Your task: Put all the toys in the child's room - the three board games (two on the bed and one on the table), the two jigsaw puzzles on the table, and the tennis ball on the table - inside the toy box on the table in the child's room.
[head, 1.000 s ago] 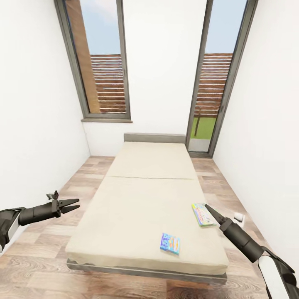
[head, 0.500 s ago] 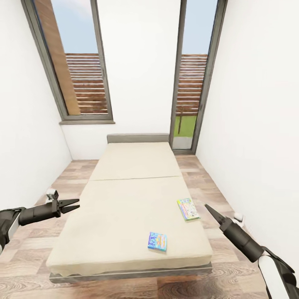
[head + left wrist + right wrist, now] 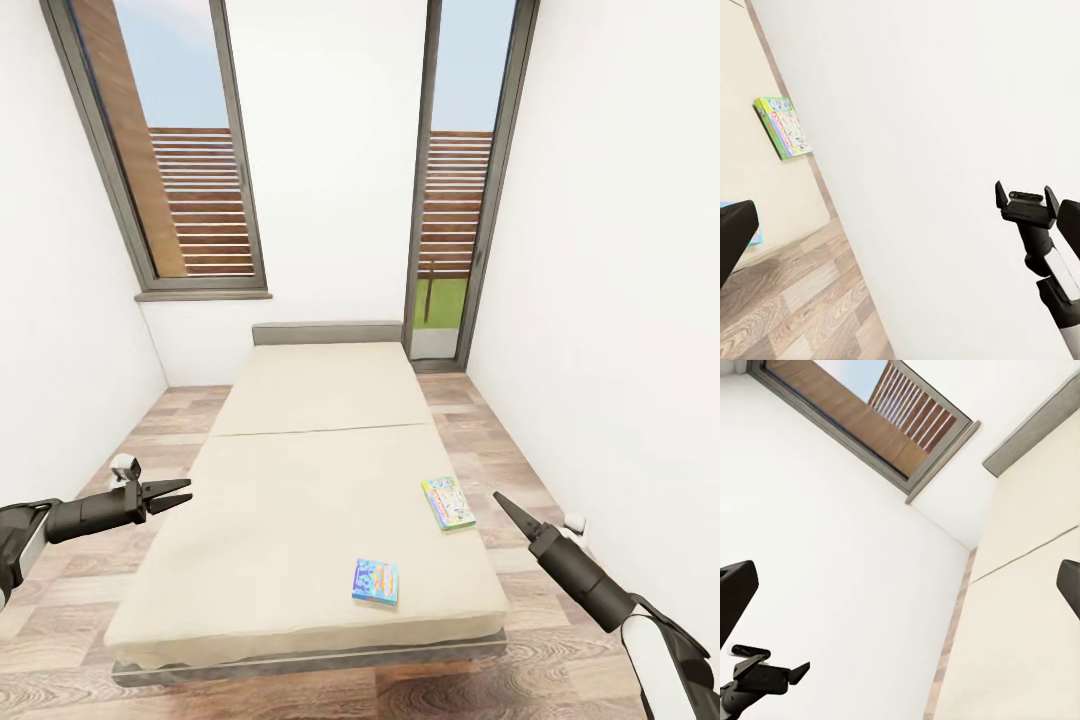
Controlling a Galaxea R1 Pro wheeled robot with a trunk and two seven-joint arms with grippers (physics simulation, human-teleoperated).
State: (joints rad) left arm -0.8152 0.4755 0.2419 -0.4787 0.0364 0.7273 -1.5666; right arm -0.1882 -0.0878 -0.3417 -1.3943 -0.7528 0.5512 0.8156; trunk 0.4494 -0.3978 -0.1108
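Two board games lie on the beige bed [image 3: 320, 470] near its foot. The blue and orange one [image 3: 376, 581] is close to the front edge. The pale one with green edges [image 3: 448, 502] [image 3: 784, 127] sits by the bed's right side. My left gripper [image 3: 188, 490] hovers open over the floor, left of the bed. My right gripper [image 3: 497, 496] [image 3: 1024, 189] hangs open just right of the pale box and touches nothing. The table, toy box, jigsaw puzzles and tennis ball are out of view.
White walls close in on both sides, with narrow strips of wooden floor [image 3: 500, 450] along the bed. A window [image 3: 190, 150] and a glass door [image 3: 450, 200] stand at the far end. Small white objects [image 3: 573, 521] [image 3: 123, 464] are mounted on each of my grippers.
The whole picture has shifted, so the camera has moved and the bed now sits further left in view. Both arms keep the same pose. The board games lie where they were on the bed.
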